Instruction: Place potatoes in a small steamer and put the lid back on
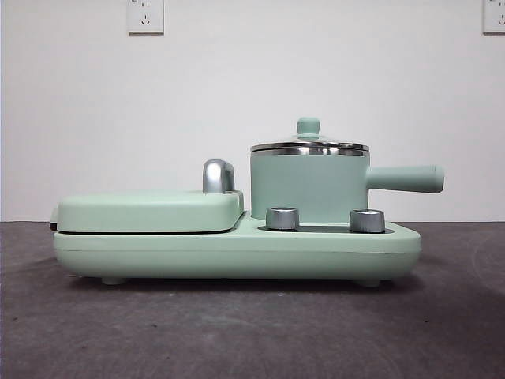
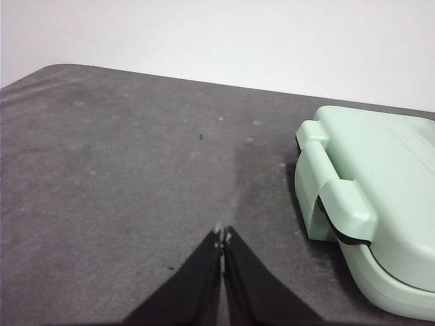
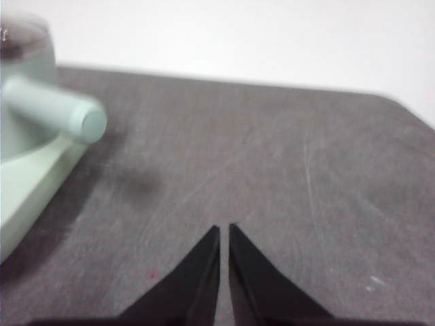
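I see the small steamer (image 1: 308, 188) on the cooker base (image 1: 237, 251), the lid (image 1: 309, 145) seated on its rim; its contents are hidden. Left gripper (image 2: 223, 234) and right gripper (image 3: 224, 231) are pressed together, holding nothing, over bare table (image 1: 237, 332).

Bare test bench – plain white wall (image 1: 252, 79), 2 sockets (image 1: 145, 16), grey tabletop (image 1: 237, 332).
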